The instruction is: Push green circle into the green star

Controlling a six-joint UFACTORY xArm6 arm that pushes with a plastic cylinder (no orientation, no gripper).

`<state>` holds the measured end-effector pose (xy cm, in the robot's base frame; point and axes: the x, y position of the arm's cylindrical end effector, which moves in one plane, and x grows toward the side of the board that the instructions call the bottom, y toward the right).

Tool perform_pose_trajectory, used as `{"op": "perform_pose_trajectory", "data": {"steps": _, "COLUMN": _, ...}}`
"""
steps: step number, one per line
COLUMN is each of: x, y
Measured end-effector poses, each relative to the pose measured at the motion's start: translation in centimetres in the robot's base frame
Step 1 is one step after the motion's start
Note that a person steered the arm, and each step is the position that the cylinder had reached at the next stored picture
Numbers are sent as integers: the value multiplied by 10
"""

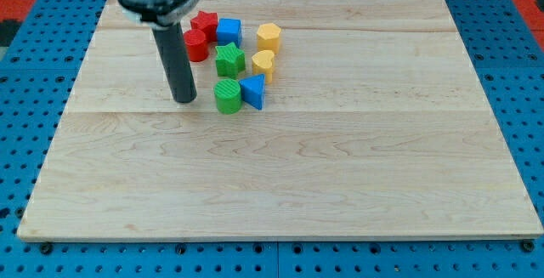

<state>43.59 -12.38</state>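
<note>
The green circle [227, 96] stands on the wooden board, just below the green star [229, 59] with a thin gap between them. My tip [184, 99] rests on the board to the left of the green circle, a short gap away and not touching it. The rod rises from the tip toward the view's top left.
A blue triangle [253, 92] touches the green circle's right side. A red circle [196, 45], a red star [204, 23], a blue block [229, 31], a yellow hexagon [269, 36] and a yellow heart [263, 63] cluster around the green star. The board's left edge [59, 125] is nearby.
</note>
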Motion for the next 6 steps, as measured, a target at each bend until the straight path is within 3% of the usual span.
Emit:
{"op": "perform_pose_trajectory", "data": {"steps": 2, "x": 37, "y": 51}}
{"op": "perform_pose_trajectory", "data": {"steps": 4, "x": 2, "y": 52}}
{"op": "perform_pose_trajectory", "data": {"steps": 5, "x": 5, "y": 68}}
{"op": "perform_pose_trajectory", "data": {"steps": 6, "x": 7, "y": 139}}
